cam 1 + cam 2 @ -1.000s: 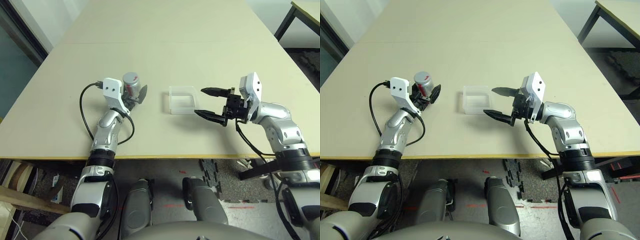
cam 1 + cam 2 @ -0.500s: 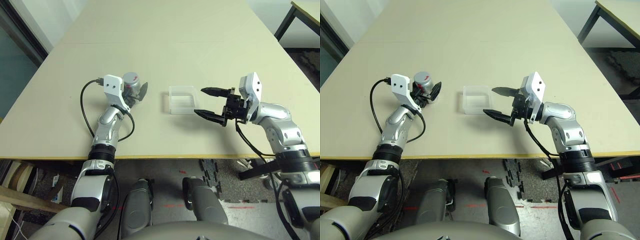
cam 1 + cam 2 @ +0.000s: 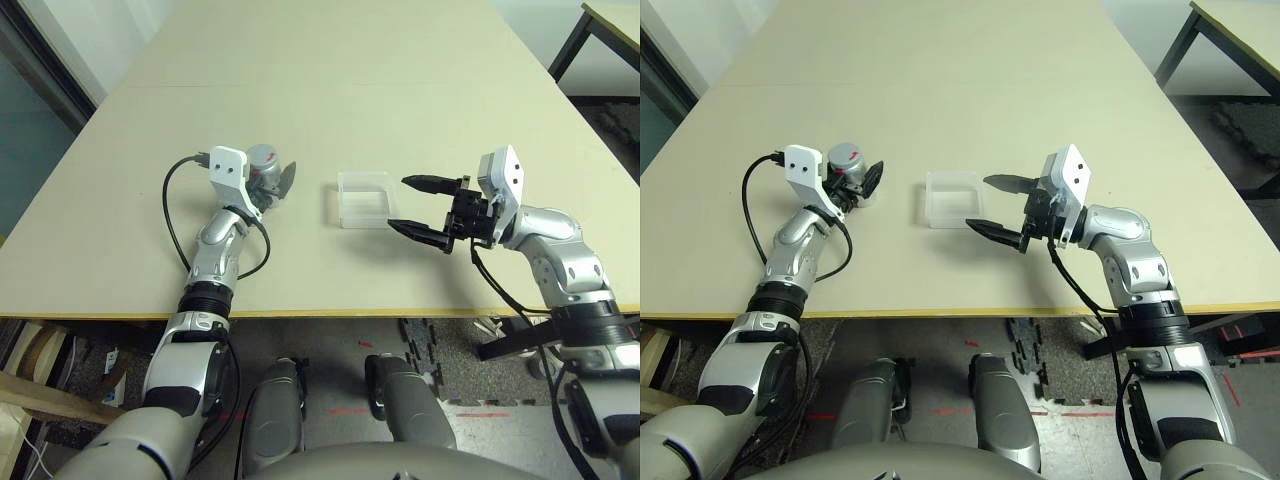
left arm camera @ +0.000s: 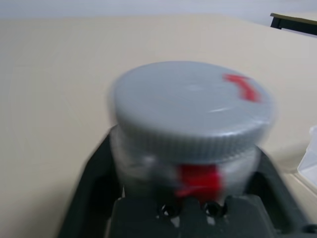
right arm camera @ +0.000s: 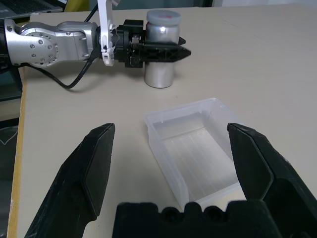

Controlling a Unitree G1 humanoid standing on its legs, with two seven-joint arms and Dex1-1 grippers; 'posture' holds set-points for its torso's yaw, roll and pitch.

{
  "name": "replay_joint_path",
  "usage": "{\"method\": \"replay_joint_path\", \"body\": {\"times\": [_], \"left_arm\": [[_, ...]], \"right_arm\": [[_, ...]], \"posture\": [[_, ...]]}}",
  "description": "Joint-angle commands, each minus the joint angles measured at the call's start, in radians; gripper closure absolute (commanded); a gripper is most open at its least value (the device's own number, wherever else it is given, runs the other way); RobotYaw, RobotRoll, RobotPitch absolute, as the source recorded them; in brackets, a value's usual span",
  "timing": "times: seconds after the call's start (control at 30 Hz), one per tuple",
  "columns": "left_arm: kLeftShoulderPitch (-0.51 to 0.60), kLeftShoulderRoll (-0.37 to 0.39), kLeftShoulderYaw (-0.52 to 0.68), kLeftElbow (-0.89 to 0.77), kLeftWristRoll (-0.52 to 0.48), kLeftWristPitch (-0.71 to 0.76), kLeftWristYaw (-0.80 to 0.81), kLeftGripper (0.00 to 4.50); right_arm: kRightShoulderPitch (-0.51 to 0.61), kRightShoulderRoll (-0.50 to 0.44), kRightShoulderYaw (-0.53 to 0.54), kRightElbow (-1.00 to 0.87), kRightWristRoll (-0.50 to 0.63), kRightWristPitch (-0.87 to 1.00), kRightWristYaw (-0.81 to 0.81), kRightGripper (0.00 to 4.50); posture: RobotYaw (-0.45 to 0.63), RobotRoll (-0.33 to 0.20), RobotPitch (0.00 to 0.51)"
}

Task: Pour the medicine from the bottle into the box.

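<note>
Left pincer point(image 5: 148, 51) closing on capped bottle point(image 5: 159, 74); box point(image 5: 192, 148) empty; right pincer point(image 3: 414, 206) apart.

Pale beige table point(image 3: 330, 70), capped silver-grey bottle point(image 5: 160, 74) standing upright on it, clear plastic box point(image 3: 364, 199) nearby

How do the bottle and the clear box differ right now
The bottle is an opaque silver-grey cylinder standing upright, while the box is clear, square and shallow. The bottle's mouth is covered by a grey cap; the box is open on top. The left gripper is closing on the bottle; the open right gripper holds nothing. Both rest on the table.
</note>
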Motion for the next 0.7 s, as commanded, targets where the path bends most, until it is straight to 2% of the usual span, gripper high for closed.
{"method": "replay_joint_path", "body": {"times": [0.03,0.17,0.33,0.53,0.7], "left_arm": [[-0.006,0.004,-0.005,0.018,0.013,-0.008,-0.010,1.85],[-0.002,0.006,-0.002,0.010,0.008,-0.003,-0.016,1.85],[0.024,0.013,-0.019,-0.088,-0.020,0.065,-0.083,1.85],[0.088,0.036,-0.071,-0.322,-0.085,0.264,-0.221,1.85],[0.107,0.059,-0.103,-0.446,-0.124,0.395,-0.284,1.85]], "right_arm": [[0.017,-0.001,0.004,0.004,-0.005,-0.010,0.003,0.00],[0.017,0.000,0.004,0.008,-0.005,-0.013,0.004,0.00],[-0.007,0.004,-0.003,0.016,0.008,0.003,0.003,0.00],[-0.074,0.006,-0.005,0.028,0.036,0.057,0.019,0.00],[-0.147,0.018,0.009,0.033,0.054,0.109,0.038,0.00]], "posture": [[-0.19,0.000,0.141],[-0.19,0.000,0.141],[-0.19,0.000,0.142],[-0.19,0.000,0.142],[-0.19,0.000,0.137]]}}
